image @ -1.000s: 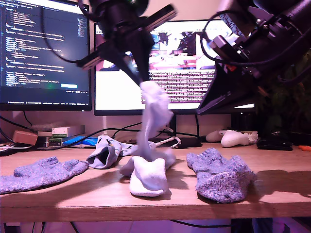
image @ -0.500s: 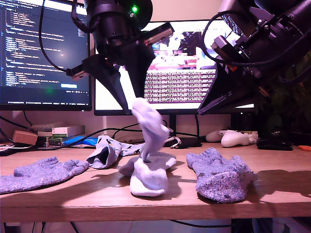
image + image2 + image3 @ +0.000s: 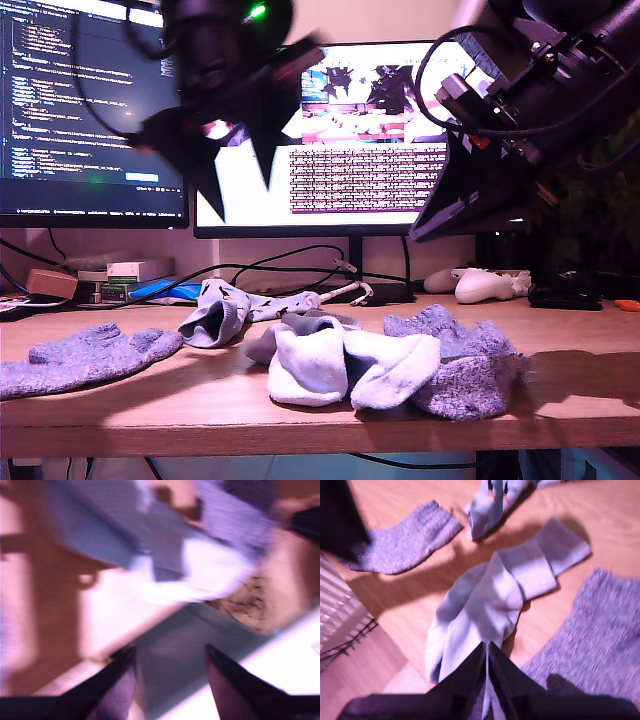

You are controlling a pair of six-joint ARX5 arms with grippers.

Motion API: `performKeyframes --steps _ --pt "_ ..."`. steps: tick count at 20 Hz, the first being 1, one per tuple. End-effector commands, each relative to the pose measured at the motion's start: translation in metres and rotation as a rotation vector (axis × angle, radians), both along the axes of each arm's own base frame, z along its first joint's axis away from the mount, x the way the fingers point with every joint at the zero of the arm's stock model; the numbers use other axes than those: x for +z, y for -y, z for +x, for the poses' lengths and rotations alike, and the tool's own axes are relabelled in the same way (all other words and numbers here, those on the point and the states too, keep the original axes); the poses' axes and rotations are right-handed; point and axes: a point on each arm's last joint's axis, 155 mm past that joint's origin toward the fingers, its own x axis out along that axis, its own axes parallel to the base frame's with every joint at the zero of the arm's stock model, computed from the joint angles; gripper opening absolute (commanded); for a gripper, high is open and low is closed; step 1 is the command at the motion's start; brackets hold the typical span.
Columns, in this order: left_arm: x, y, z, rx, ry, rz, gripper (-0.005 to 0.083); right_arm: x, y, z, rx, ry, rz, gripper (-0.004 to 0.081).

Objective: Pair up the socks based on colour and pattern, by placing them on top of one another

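Surface: wooden desk [image 3: 150, 405], monitors [image 3: 370, 140] behind | white socks [image 3: 345, 365] stacked, crumpled | my first gripper [image 3: 170, 667]: jaws apart, empty | my second gripper [image 3: 487, 652]: jaws together, empty.

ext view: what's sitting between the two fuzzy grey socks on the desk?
In the exterior view, between the fuzzy grey sock and the other grey sock lie the patterned blue sock and the white socks.

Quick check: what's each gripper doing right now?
My first gripper: open, holding nothing.
My second gripper: closed, nothing visibly held between the jaws.
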Motion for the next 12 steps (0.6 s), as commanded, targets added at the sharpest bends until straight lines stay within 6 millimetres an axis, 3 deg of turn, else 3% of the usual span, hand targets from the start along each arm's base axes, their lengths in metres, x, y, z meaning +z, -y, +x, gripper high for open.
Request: performKeyframes --steps 1,8,10,12 --pt "0.007 -0.012 0.006 -0.025 0.061 0.031 0.0002 0.001 -0.002 -0.002 -0.008 -0.025 0.023 -0.0011" --pt "0.066 -0.036 0.044 -0.002 0.321 -0.061 -0.0024 0.0 -0.011 -0.004 -0.006 -0.102 0.076 -0.0011" --pt "0.079 -0.043 0.045 0.006 0.376 -0.118 -0.0024 -0.005 -0.014 -0.003 0.005 -0.147 0.067 -0.0011" --pt "0.078 -0.051 0.041 0.019 0.406 -0.173 -0.0024 -0.009 -0.015 -0.001 0.004 -0.195 0.041 -0.0011"
